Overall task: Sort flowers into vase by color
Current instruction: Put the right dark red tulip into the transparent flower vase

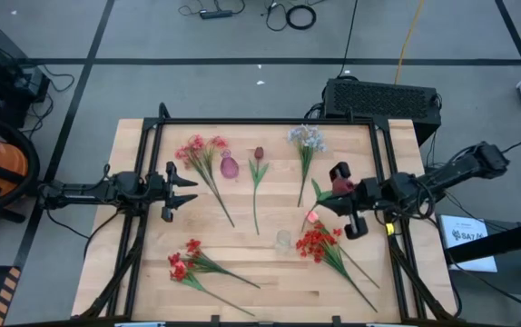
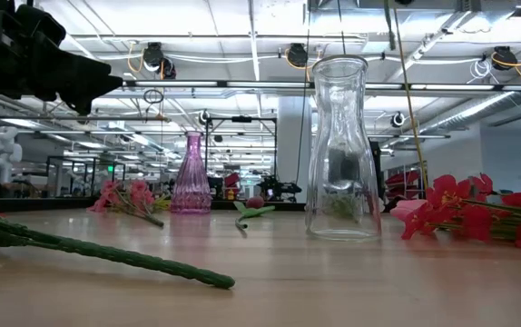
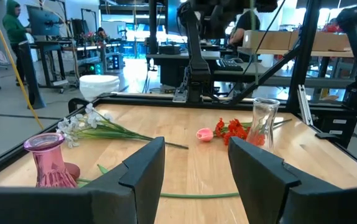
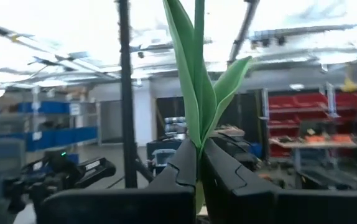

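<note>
My right gripper (image 1: 333,198) is at the table's right middle, shut on a flower with green leaves (image 1: 319,193) and a dark maroon head (image 1: 342,186). My left gripper (image 1: 184,192) is open and empty at the left middle. On the table lie red flowers (image 1: 201,151), a maroon tulip (image 1: 259,156), a pale blue-white sprig (image 1: 307,139), a pink bud (image 1: 312,217), a red cluster (image 1: 318,243) and more red flowers (image 1: 184,263). A pink vase (image 1: 230,167) and a clear vase (image 1: 284,241) stand upright. My right gripper pinches the flower's green stalk (image 4: 198,163) between its two fingers, just below where the long leaves (image 4: 191,81) branch off. The fingers are level, come from the table's right side and lie across the stalk. The flower is lifted clear of the table.
Black rails (image 1: 383,163) run along the table's left, right and far sides. A black box (image 1: 380,98) sits behind the far edge. The maroon tulip lies in the middle between the two arms. A person (image 3: 17,37) stands in the room beyond the table.
</note>
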{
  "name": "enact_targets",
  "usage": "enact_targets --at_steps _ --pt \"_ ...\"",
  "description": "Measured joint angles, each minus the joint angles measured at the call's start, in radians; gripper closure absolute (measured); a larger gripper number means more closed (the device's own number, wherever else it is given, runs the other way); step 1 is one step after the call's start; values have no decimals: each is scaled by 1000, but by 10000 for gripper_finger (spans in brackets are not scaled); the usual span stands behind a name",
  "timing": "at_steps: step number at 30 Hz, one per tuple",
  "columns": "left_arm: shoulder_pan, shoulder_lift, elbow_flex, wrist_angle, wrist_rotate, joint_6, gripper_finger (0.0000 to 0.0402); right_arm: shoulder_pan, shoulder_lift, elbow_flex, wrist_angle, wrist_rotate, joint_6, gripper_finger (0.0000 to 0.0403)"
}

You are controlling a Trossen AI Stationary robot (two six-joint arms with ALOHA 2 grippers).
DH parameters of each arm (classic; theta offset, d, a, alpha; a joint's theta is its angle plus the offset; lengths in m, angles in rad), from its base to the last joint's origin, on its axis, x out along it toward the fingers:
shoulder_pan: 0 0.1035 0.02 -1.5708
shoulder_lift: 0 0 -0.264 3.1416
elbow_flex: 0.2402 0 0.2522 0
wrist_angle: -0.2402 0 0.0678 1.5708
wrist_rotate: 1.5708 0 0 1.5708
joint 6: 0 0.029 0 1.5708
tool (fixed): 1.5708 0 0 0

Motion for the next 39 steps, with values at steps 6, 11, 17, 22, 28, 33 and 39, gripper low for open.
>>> enact_targets --at_steps 6,11,17,22,28,33,39 --pt "0 0 0 0 0 0 217 0 108 49 8 -30 -31 402" --pt "0 0 0 0 0 0 217 0 178 61 137 -33 -32 402" --pt "0 0 0 0 0 0 217 0 229 65 156 -33 -27 402" --pt "0 0 0 0 0 0 217 0 269 65 155 -33 -24 402" --pt "0 0 0 0 0 0 217 0 306 65 154 -32 -23 402" --pt "0 0 0 0 0 0 217 0 339 65 147 -29 -20 401" --pt "0 0 0 0 0 0 217 0 372 65 106 -28 38 395"
